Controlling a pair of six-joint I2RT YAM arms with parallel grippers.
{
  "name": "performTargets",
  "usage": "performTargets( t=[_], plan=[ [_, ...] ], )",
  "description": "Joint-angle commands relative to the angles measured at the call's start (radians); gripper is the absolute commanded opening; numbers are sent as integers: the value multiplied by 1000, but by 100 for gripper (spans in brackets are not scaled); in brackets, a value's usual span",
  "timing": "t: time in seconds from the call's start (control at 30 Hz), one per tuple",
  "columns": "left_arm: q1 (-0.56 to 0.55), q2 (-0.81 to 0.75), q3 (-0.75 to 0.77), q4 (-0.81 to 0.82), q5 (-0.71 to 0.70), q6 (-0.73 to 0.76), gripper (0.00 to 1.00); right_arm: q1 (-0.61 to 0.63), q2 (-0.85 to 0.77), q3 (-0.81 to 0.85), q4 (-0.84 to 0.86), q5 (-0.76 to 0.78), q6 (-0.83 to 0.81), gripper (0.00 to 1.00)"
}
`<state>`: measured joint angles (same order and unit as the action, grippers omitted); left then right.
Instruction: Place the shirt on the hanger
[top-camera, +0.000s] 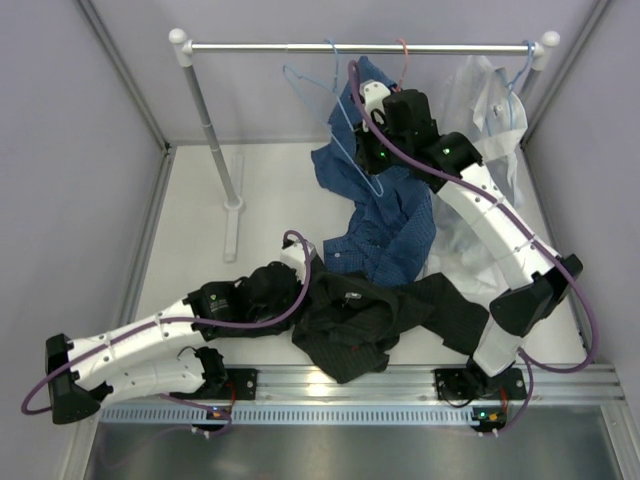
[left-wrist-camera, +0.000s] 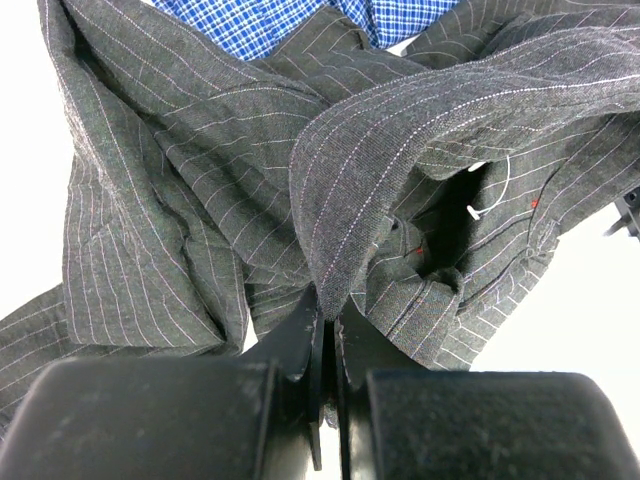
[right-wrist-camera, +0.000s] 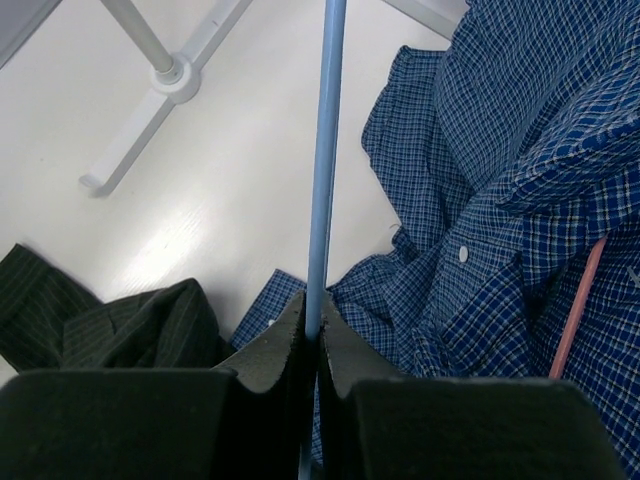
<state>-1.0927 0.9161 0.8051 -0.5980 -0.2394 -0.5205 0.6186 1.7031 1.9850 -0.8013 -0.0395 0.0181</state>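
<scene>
Our left gripper (left-wrist-camera: 328, 312) is pinched shut on a fold of the shirt (left-wrist-camera: 180, 200) — heaped at the near side; our right gripper (right-wrist-camera: 313, 318) clamps the hanger (right-wrist-camera: 326, 150) — far side.

No readable txt, labels or nos.
</scene>
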Motion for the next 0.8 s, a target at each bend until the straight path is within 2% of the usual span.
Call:
performTargets(
  t=[0.0,0.03,0.37,0.77],
  plan=[
    [4,-14,-4,4,9,1,0,-10,-17,49,2,-17,-10,3],
    [4,-14,-6,4,9,-3,0,-10,-23,48,1,-16,-7,0],
    [4,-46,-10,14,-12,-16,0,-2,-123,-55,177,20,85,0],
    [4,-83,-27,20,-26,-35,0,-3,-163,-41,286,-13,160,0]
  ],
)
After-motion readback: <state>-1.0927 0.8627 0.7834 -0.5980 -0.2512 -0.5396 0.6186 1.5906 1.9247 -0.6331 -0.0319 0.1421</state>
